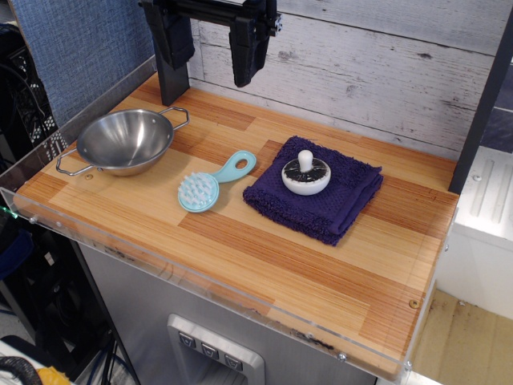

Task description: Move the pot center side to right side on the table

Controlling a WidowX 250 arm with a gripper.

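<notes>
The pot (305, 176) is a small round white bowl-shaped piece with a dark speckled top and a white knob. It sits upright on a folded purple cloth (315, 189) near the middle of the wooden table (264, 265). My gripper (211, 50) hangs high above the table's back left part, well away from the pot. Its two black fingers (247, 50) are spread apart with nothing between them.
A shiny steel two-handled pot (125, 142) stands at the left. A light blue brush (212, 184) lies between it and the cloth. A clear acrylic rim (200, 277) runs along the table's edges. A white plank wall stands behind, and a dark post (481, 120) at the right.
</notes>
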